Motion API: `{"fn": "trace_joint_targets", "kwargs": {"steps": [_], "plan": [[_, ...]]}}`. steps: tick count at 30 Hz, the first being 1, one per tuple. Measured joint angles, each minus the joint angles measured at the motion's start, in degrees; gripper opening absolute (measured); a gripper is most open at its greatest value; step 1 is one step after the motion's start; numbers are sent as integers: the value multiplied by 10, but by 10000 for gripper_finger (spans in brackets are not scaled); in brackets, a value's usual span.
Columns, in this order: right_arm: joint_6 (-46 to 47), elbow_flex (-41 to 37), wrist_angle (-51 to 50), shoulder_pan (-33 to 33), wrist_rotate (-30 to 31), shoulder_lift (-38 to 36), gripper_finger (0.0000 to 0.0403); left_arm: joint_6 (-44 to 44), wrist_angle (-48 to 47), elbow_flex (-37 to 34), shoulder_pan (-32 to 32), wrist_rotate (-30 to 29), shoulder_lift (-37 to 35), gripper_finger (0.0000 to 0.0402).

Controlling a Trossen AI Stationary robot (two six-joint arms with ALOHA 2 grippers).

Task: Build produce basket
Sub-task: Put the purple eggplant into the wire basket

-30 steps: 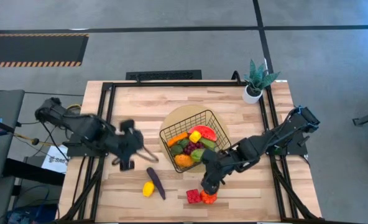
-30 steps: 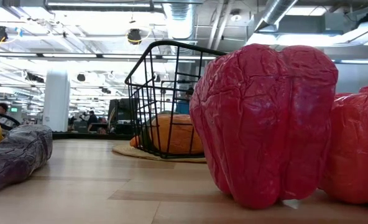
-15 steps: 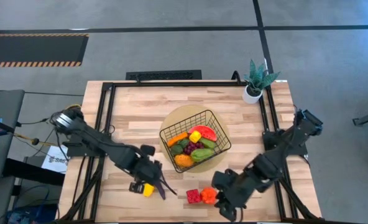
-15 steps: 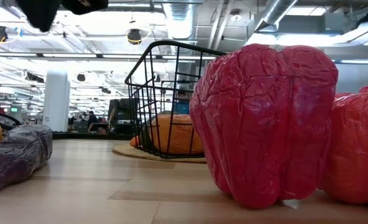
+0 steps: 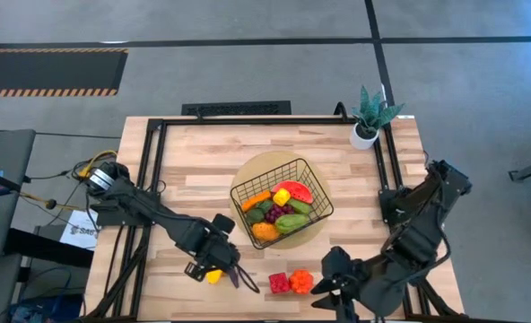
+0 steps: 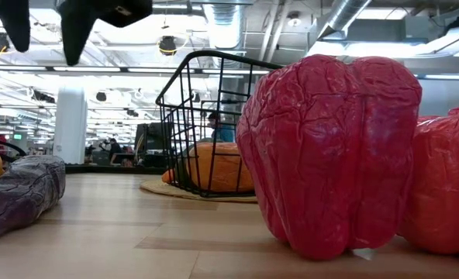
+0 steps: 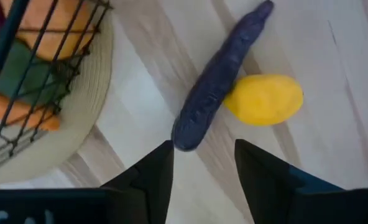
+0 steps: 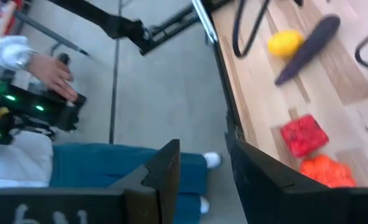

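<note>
The black wire basket [image 5: 281, 205] stands on a round tan mat [image 5: 258, 169] and holds several pieces of produce. On the bare wood near the front edge lie a purple eggplant [image 7: 221, 81] and a yellow lemon [image 7: 263, 99], touching each other. A red pepper [image 5: 278, 283] and an orange pepper [image 5: 301, 282] sit to their right. My left gripper [image 7: 202, 152] hangs open, pointing down, just above the eggplant's end nearest the basket, and touches nothing. My right gripper [image 8: 202, 155] is open and empty, raised over the table's front edge, right of the peppers.
A potted green plant [image 5: 369, 117] stands at the far right corner. In the right wrist view a person [image 8: 53, 68] in teal trousers stands on the floor off the table's front edge. Bare wood lies left of the basket.
My left gripper has swung toward the near edge, rolled and come down over the eggplant and lemon, and its fingers have opened. My right gripper has risen from the two peppers and drawn back toward the near right. The produce has stayed put.
</note>
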Motion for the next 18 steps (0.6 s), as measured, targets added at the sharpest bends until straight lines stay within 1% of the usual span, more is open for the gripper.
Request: {"fn": "trace_joint_targets", "kwargs": {"steps": [5, 7, 10, 13, 18], "plan": [[-63, 20, 38, 10, 23, 0, 164, 54, -1, -6, -1, -10, 10, 160], [-85, 30, 54, 11, 24, 0, 166, 62, 22, -28, -1, -9, 8, 161], [-114, 44, 51, 11, 24, 0, 167, 62, 34, -60, -1, -9, 10, 161], [-137, 59, 52, 9, 24, 0, 164, 62, 75, -89, -2, -11, 9, 161], [-147, 78, 52, 9, 24, 0, 159, 75, 100, -109, -2, -13, 9, 161]]}}
